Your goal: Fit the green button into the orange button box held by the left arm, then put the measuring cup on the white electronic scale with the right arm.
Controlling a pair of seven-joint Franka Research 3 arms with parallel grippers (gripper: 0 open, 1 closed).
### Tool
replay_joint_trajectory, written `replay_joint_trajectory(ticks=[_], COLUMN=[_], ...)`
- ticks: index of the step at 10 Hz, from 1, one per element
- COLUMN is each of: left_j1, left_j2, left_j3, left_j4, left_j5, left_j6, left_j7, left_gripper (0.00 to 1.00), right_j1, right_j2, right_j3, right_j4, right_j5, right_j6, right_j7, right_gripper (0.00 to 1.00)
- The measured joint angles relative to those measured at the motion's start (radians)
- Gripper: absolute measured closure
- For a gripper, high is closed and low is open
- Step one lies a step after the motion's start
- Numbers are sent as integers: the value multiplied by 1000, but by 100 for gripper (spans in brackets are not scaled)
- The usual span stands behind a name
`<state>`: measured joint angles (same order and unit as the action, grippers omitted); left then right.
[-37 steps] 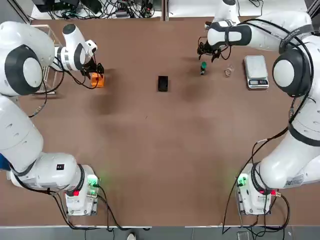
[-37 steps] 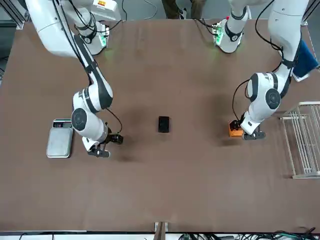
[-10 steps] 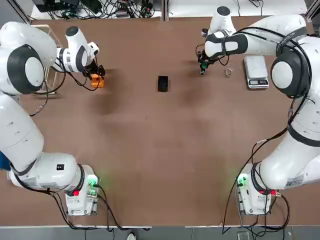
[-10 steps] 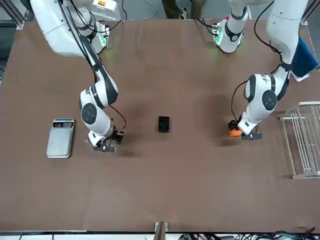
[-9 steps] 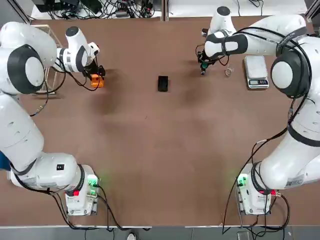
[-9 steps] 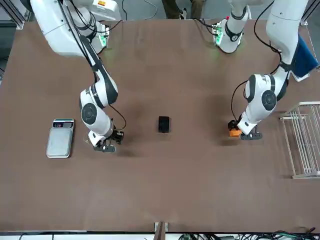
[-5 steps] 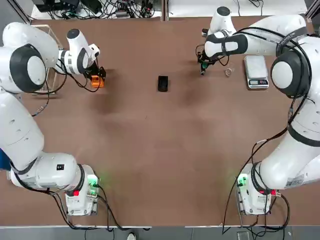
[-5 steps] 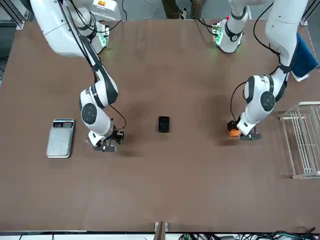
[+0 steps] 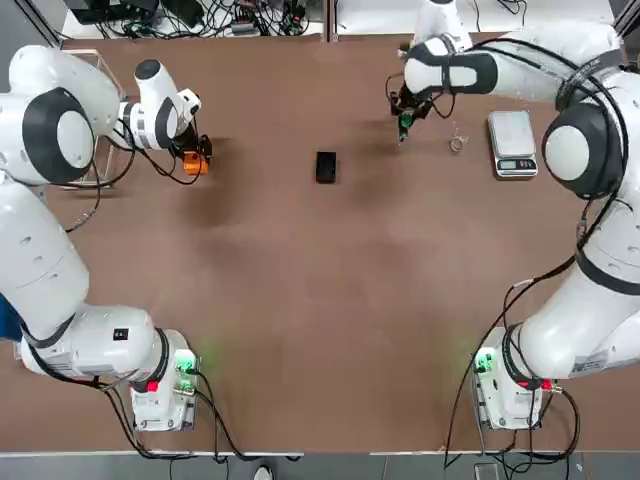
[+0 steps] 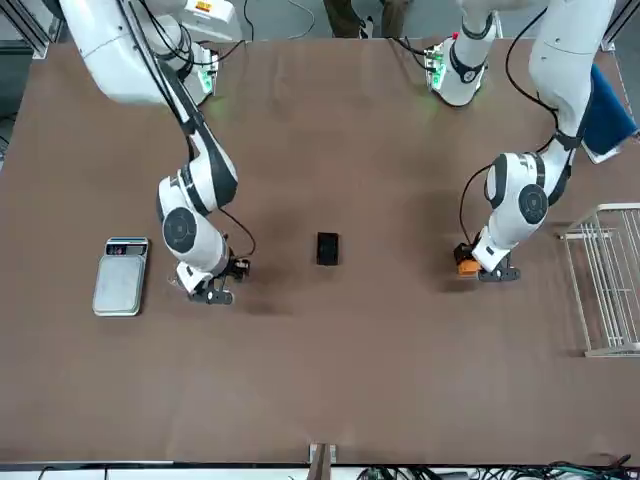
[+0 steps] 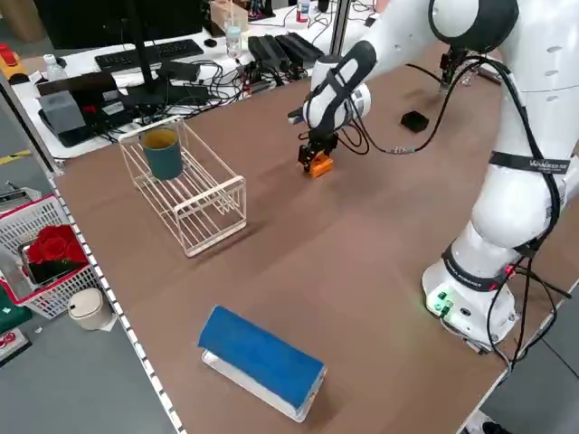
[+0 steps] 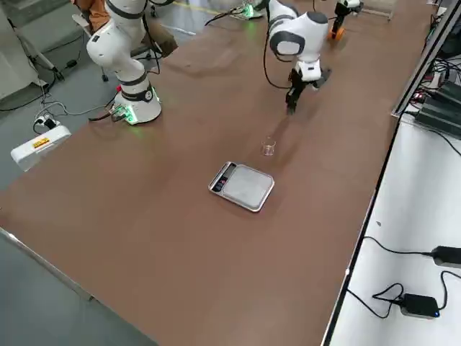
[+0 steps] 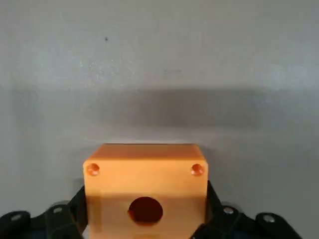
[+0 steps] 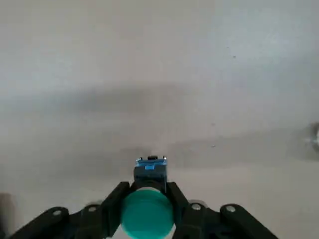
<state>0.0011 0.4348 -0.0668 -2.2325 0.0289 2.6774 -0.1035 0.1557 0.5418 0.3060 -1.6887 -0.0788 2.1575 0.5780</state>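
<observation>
- The right gripper has its fingers closed narrowly on the green button: one finger presses each side of the round green cap, and the button's dark body with a blue end sticks out beyond the fingertips.
- In the top view the right gripper hangs over the far part of the surface, with the green button between its fingers; whether the button touches the surface cannot be told.
- The left gripper has its fingers spread wide around the orange button box, one on each side wall. The fingers press against the walls.
- The box is held up off the surface with its round hole facing the wrist camera, between the two fingers.
- In the top view the left gripper is at the orange button box, well apart from the right gripper.
- The measuring cup stands empty on the surface just beside the right fingers, between them and the white scale.
- The scale lies flat beyond the cup, nothing on its plate.
- A black block lies on the surface between the two grippers, touched by neither.
</observation>
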Motion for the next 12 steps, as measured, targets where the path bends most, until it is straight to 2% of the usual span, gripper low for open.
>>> replay_joint_trajectory(ticks=[2, 5, 9, 12], left_j1=[0, -1, -5, -11], left_j2=[-11, -53, -63, -60], left_j3=[-1, -33, -72, -102], left_j4=[27, 137, 301, 402], left_j5=[0, 0, 0, -7], left_j6=[-6, -153, -334, -438], left_j7=[0, -1, -51, -61], left_gripper=[14, 14, 14, 14], right_j1=[20, 60, 198, 235], right_j2=[-15, -6, 114, 189], right_j3=[62, 123, 128, 127], right_j4=[101, 136, 229, 268], right_j5=[0, 0, -62, -108], right_j6=[-82, -90, -44, -17], right_j7=[78, 175, 302, 334], right_gripper=[61, 61, 61, 61])
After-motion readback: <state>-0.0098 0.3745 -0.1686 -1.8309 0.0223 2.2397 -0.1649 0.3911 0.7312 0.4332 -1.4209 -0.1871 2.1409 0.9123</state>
